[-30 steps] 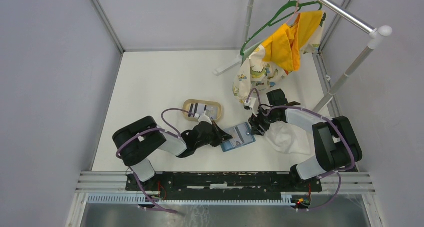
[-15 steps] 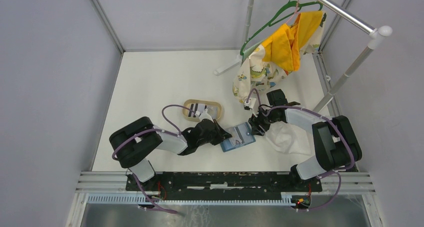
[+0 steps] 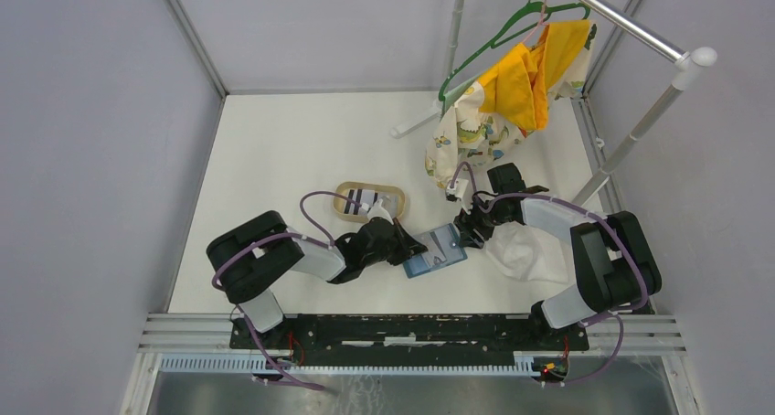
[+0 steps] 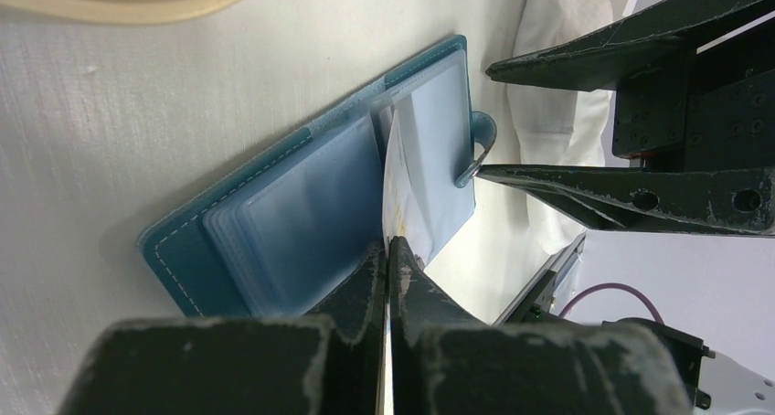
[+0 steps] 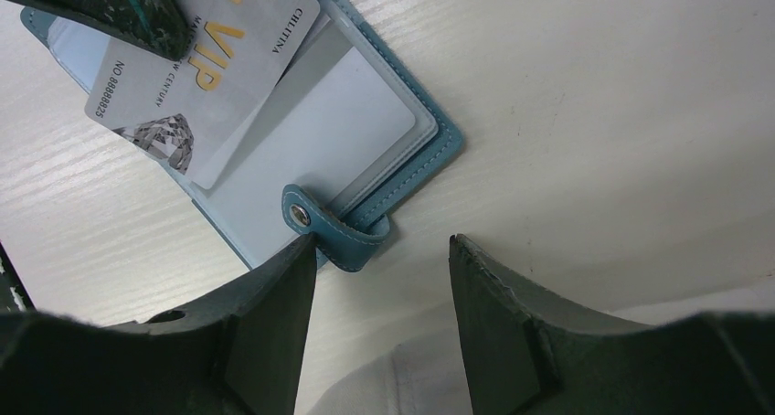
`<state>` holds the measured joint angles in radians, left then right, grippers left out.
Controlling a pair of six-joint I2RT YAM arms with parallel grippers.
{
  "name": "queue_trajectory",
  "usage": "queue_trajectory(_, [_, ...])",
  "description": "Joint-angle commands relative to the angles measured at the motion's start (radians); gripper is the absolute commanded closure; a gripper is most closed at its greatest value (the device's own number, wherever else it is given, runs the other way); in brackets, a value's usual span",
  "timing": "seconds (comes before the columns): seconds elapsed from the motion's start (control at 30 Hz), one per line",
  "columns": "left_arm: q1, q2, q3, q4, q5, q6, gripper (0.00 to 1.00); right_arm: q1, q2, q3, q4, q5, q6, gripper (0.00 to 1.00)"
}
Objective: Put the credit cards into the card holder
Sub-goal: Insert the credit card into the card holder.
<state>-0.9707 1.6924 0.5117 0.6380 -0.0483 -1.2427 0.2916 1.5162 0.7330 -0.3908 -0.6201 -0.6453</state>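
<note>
**Card going into the open wallet**

The left gripper [image 4: 388, 250] is pinching a white card [image 5: 196, 68] edge-on, its far end sitting among the clear sleeves of the blue wallet [image 4: 302, 205]. The wallet is lying open on the table [image 3: 292, 150] between the arms. The right gripper [image 5: 382, 250] is standing spread, one fingertip against the wallet's snap tab [image 5: 343, 237]. A striped card [image 3: 366, 198] is lying in the tan tray [image 3: 343, 205].

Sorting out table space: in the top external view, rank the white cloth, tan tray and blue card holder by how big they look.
1. white cloth, though the arm covers part of it
2. tan oval tray and blue card holder: they look about alike, so not ranked
</note>
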Motion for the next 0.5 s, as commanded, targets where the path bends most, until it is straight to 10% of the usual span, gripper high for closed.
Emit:
queue_trajectory(0.0, [-0.002,0.027,-0.012,-0.024,0.020,-0.004,0.98,-0.006,0.001,0.035,-0.010,-0.010,-0.016,0.39])
queue_trajectory(0.47, [-0.002,0.045,-0.021,-0.051,0.033,-0.103,0.98,-0.005,-0.002,0.034,-0.010,-0.016,-0.017,0.39])
